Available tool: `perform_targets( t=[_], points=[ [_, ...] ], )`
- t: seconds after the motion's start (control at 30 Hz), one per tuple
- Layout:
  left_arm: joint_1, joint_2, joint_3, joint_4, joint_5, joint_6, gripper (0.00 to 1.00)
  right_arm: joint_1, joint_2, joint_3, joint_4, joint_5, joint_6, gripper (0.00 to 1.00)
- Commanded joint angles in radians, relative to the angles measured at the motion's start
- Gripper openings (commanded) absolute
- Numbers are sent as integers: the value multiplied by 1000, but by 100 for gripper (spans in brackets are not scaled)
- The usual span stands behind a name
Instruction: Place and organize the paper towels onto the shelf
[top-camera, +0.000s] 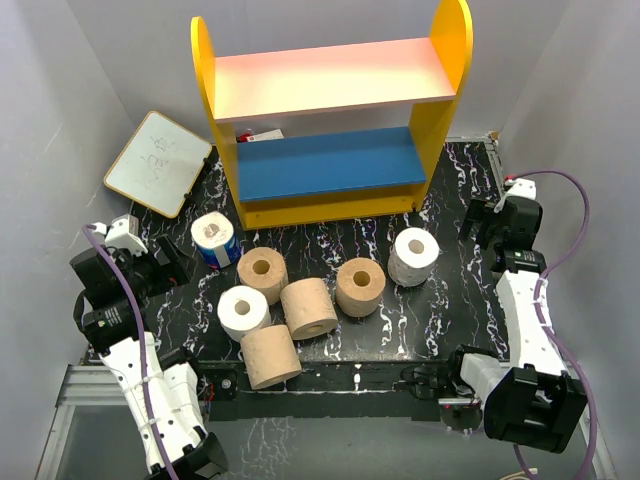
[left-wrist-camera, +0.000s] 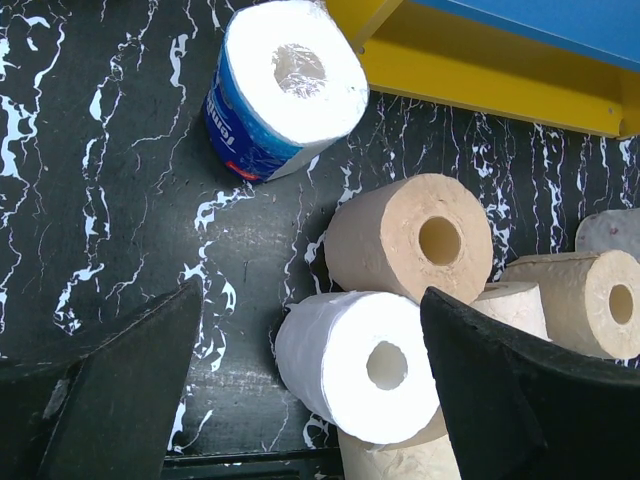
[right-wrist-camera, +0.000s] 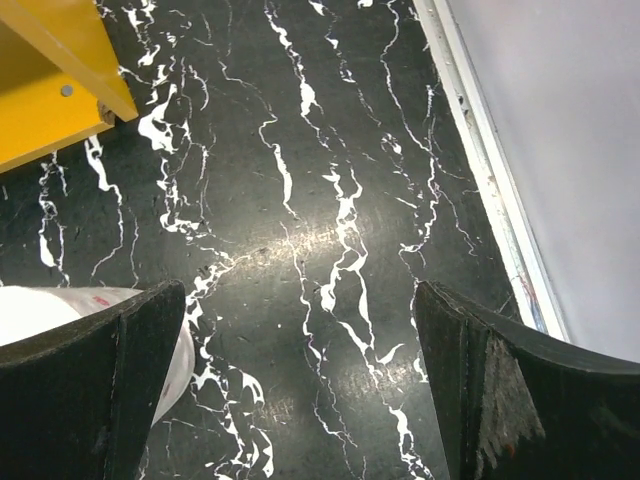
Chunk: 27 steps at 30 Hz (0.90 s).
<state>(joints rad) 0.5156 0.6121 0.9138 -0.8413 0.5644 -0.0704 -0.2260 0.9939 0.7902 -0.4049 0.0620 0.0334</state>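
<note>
The shelf (top-camera: 449, 95) stands at the back, with a pink upper board (top-camera: 330, 80) and a blue lower board (top-camera: 330, 162), both bare. Seven rolls lie on the black marbled table in front of it: a blue-wrapped white roll (top-camera: 213, 238), tan rolls (top-camera: 262, 273) (top-camera: 309, 307) (top-camera: 360, 285) (top-camera: 270, 356), and white rolls (top-camera: 243, 311) (top-camera: 414, 255). My left gripper (top-camera: 172, 262) is open and empty at the left, facing the white roll (left-wrist-camera: 355, 365) and the blue-wrapped roll (left-wrist-camera: 285, 85). My right gripper (top-camera: 480, 222) is open and empty at the right, beside the white roll (right-wrist-camera: 40, 310).
A small whiteboard (top-camera: 158, 162) leans at the back left beside the shelf. The shelf's yellow base (right-wrist-camera: 60, 80) shows at the right wrist view's top left. The table's right edge and the grey wall (right-wrist-camera: 560, 150) lie close to the right gripper.
</note>
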Motion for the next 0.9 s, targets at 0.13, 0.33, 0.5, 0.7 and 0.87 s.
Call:
perform_targets(
  t=[0.13,0.33,0.5,0.7,0.87],
  points=[
    [7,-2,3,-8,34,7,89,-10,-76,-11,74,-193,-67,99],
    [8,-3,-1,-6,45,9,90,-10,-69,3,81,-138,-41,98],
    [7,-9,-10,9,55,8,90,-12,-49,2,-3,-347,-189,98],
    [7,-3,-12,8,53,8,90,4,-8,159,-251,-354,-502,98],
    [7,-12,-15,15,60,4,91,5,-71,279,-432,-426,-755,98]
  ],
)
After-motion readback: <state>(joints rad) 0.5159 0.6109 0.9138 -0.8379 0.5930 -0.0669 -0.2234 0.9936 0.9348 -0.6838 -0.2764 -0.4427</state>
